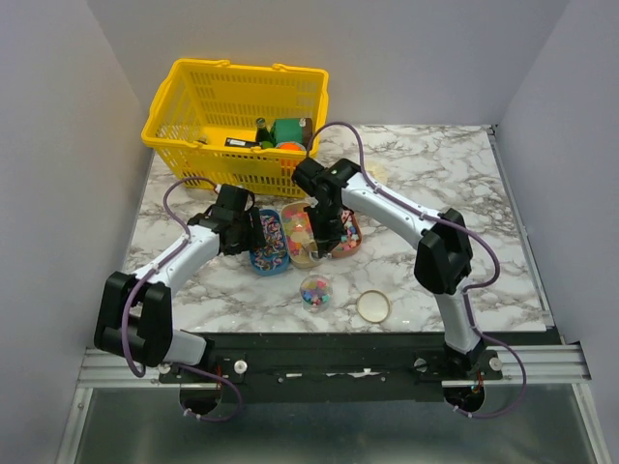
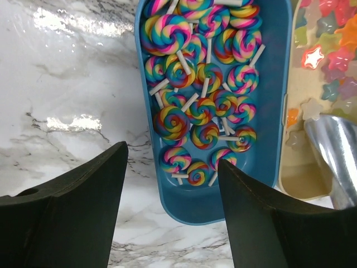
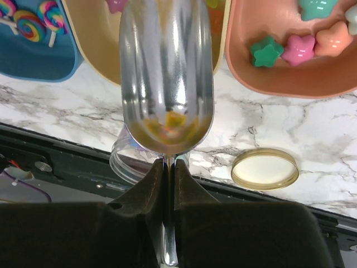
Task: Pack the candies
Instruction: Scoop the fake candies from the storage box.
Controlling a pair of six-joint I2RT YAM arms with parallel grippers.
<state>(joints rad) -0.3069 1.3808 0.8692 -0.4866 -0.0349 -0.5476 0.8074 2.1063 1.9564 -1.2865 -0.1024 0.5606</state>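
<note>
Right wrist view: the right gripper (image 3: 168, 174) has its jaws pressed together on the thin handle of a silver scoop (image 3: 167, 78), which points up the frame. A few small yellow and orange candies (image 3: 174, 119) lie in the scoop's rear, blurred. The scoop's mouth is over the near end of the cream tray (image 3: 95, 50) at the top. Upper left is the blue tray (image 3: 39, 56). Upper right is the pink tray (image 3: 290, 78), with star-shaped candies in it. The rim of a clear jar (image 3: 124, 162) shows by the scoop's rear at lower left, and a round lid (image 3: 265, 169) lies on the marble at lower right.

Left wrist view: the left gripper (image 2: 172, 159) has its jaws wide apart with nothing between them, above the near end of the blue tray, which is full of swirled lollipop candies.

Top view: both grippers are at the three trays in the middle of the table (image 1: 435, 174). The jar sits below the trays with mixed candies inside, the lid just to its right. A yellow basket (image 1: 237, 121) stands at the upper left.
</note>
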